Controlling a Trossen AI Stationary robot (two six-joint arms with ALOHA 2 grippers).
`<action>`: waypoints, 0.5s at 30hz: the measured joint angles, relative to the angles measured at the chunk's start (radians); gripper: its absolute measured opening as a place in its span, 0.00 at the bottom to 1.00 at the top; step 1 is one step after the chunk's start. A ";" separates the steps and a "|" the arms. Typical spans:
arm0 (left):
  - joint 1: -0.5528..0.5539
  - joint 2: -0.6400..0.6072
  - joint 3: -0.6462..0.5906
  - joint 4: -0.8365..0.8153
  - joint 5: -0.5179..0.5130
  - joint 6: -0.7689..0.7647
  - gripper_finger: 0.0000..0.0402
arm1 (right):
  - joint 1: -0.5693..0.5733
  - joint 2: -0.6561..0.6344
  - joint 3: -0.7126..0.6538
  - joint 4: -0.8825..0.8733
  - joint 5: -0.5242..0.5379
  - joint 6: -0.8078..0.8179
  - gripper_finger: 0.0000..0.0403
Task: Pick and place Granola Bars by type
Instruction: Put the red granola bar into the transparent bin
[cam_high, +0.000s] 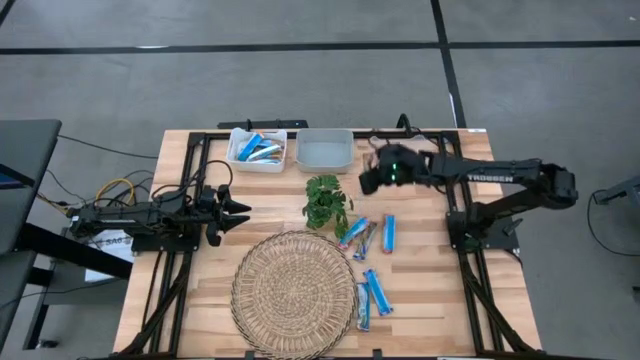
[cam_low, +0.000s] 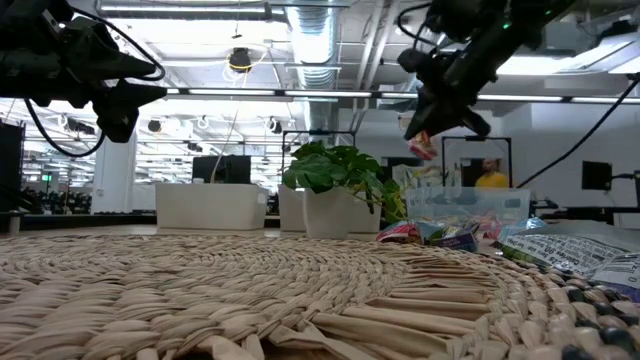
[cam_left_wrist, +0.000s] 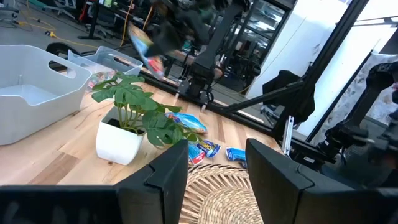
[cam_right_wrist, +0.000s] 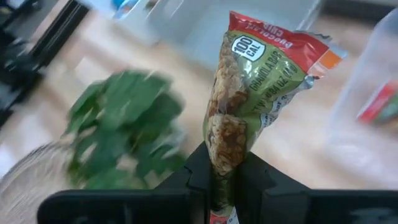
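Observation:
My right gripper (cam_high: 372, 178) hangs above the table, just right of the small green plant (cam_high: 325, 201) and near the clear bin (cam_high: 326, 150). It is shut on a granola bar (cam_right_wrist: 249, 106) in a red and green wrapper. The low view shows that bar (cam_low: 422, 146) below the gripper (cam_low: 440, 112). Several blue-wrapped bars (cam_high: 378, 290) lie flat on the table right of the woven mat (cam_high: 293, 292), with more (cam_high: 388, 233) beside the plant. The white bin (cam_high: 258, 150) holds blue bars. My left gripper (cam_high: 236, 210) waits open at the table's left, its fingers (cam_left_wrist: 168, 177) apart. My right gripper pinches the red and green bar by one end (cam_right_wrist: 222, 163) between its two fingers. The rest of the wrapper sticks out past the fingertips, and its far, crimped end (cam_right_wrist: 280, 37) is free. The bar is lifted clear of the table and hangs below the gripper (cam_low: 422, 146).
The potted plant (cam_low: 335, 190) stands mid-table between the mat and the two bins at the far edge. Black frame rails (cam_high: 470, 270) run along both sides of the wooden table top. A person in yellow (cam_low: 490, 178) stands in the room behind.

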 joint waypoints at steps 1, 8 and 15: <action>0.000 0.000 0.000 0.000 0.000 0.000 0.38 | -0.031 0.000 0.006 -0.003 0.000 -0.027 0.08; 0.000 0.000 0.000 0.000 0.000 0.000 0.38 | -0.215 0.000 0.038 -0.001 0.007 -0.164 0.07; 0.000 0.000 0.000 0.000 0.000 0.000 0.38 | -0.346 0.000 0.038 -0.088 0.061 -0.234 0.07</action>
